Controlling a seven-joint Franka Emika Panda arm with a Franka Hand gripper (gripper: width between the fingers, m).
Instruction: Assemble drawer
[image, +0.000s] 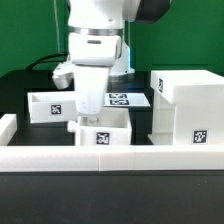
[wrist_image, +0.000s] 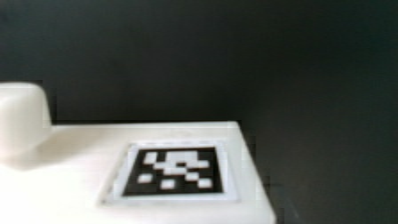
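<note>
Nearest the camera runs a low white border block (image: 150, 160), smooth matte plastic with square edges. Just behind it, directly below the hand, sits a small white open-top plastic tray (image: 118, 134) with thin walls and a black-and-white square tag on its front. The white two-finger gripper (image: 90, 117) hangs at this tray's rear edge; whether it is spread or pinching the wall cannot be told. The blurred wrist view shows one rounded white finger (wrist_image: 18, 120) beside a flat white tagged surface (wrist_image: 187, 140) of unclear origin.

A second matching tray (image: 40, 106) lies beside the hand toward the exterior view's left. The tall white open-faced box shell (image: 185, 105) stands apart toward the exterior view's right. The thin marker board (image: 128, 98) lies behind the hand.

Likely risk: the slick, thin wall could slip or tilt in a shallow pinch, and the tray may catch on the border block.
</note>
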